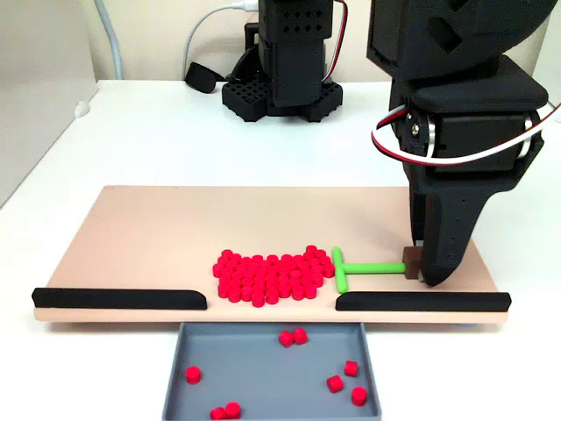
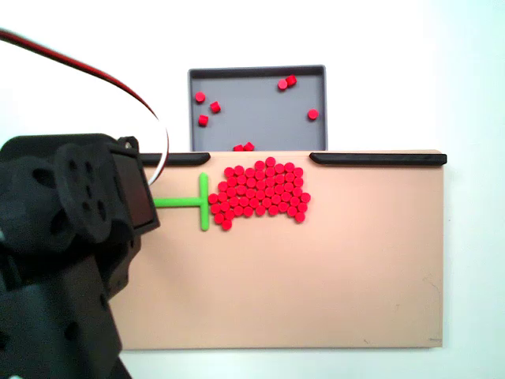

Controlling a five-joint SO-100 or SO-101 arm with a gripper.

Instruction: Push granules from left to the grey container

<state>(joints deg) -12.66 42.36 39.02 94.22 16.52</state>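
Observation:
A packed patch of red granules (image 1: 272, 276) (image 2: 260, 193) lies on the tan board (image 1: 175, 228) (image 2: 331, 276), right behind the gap between two black strips. The head of a green T-shaped pusher (image 1: 338, 267) (image 2: 203, 201) touches the patch's right side in a fixed view. My gripper (image 1: 425, 270) stands at the stem's far end, shut on the pusher's brown end block (image 1: 409, 260). The grey container (image 1: 263, 360) (image 2: 252, 103) sits just past the gap and holds several loose granules (image 1: 293, 337) (image 2: 286, 82). In another fixed view the arm (image 2: 71, 237) hides the gripper.
Black strips (image 1: 118, 298) (image 1: 421, 301) line the board's edge on both sides of the gap. The arm's base (image 1: 280, 88) and cables stand on the white table behind the board. Most of the board away from the patch is bare.

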